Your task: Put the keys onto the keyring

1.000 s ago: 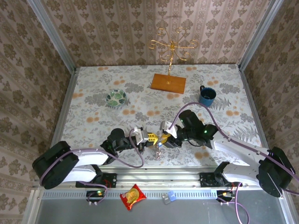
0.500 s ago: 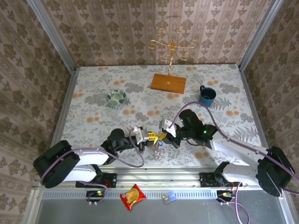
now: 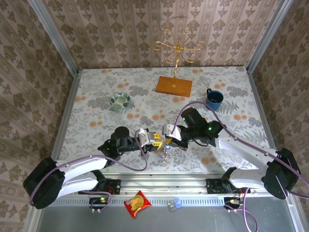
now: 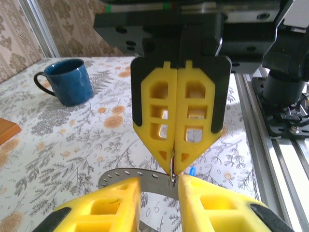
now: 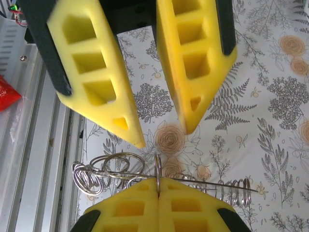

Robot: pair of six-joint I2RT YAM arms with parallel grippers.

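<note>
Noted at the near edge of the tabletop (image 3: 91,111): the two end effectors meet almost tip to tip, raised above the surface. The right end effector (image 5: 158,182) is fully closed, its pads pinching one thin wire loop of the keyring (image 4: 120,175), which appears to hang from that pinch clear of the surface. The left end effector (image 5: 164,137) stands partly open just beside the ring, gripping nothing that I can see. A blue key (image 4: 192,170) shows just behind the right tips; whether it is threaded on the ring I cannot tell. Chief hazard, in my judgement: the ring depends on a single hold at the very tips, on smooth wire, so a nudge may swivel it or slip it out, dropping it near the metal rail (image 4: 270,159). Second: the fingers are crowded, so a closing left jaw could strike the right pads or shove the ring rather than catch it. Third: a loosely seated key could slide off if the ring tilts.
</note>
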